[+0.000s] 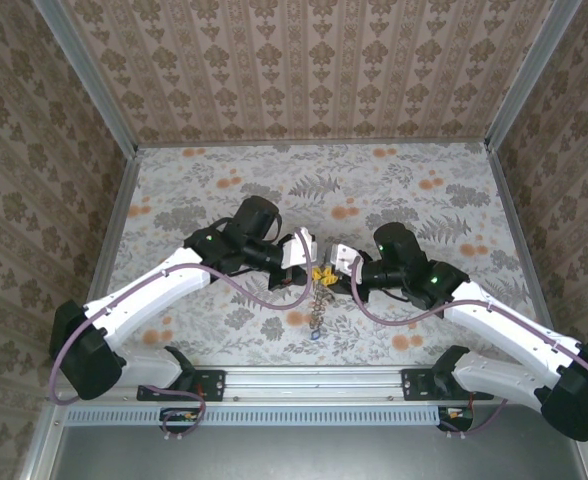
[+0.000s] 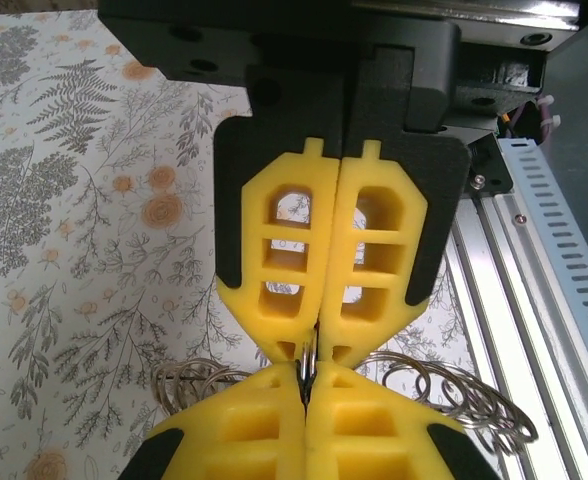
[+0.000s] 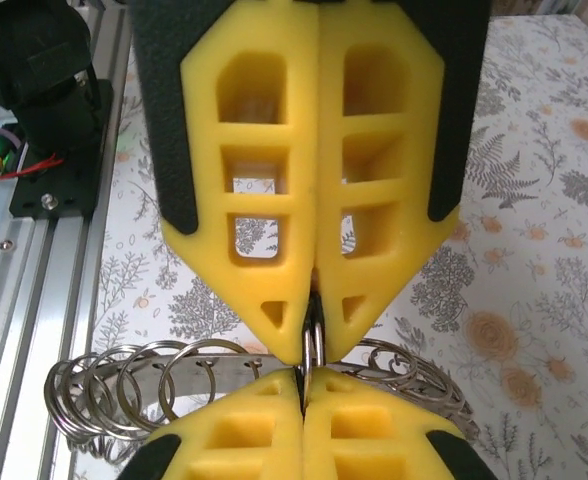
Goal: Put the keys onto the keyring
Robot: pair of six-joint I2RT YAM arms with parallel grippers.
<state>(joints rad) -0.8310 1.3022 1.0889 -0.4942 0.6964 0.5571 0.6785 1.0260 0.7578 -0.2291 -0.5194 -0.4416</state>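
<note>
So the table (image 1: 404,200) is covered in a pale floral print, grey fern leaves and small orange blossoms all over. Patterned walls (image 1: 304,60) box it in on three sides. A silver metal rail (image 1: 314,378) runs along the near edge, with a black left bracket (image 1: 196,380) and a black right bracket (image 1: 439,380) fixed to it. The keyring (image 1: 321,300) dangles over the middle-front of the print, blue key (image 1: 316,335) at its low end. Can't tell if that end actually touches the surface.
</note>
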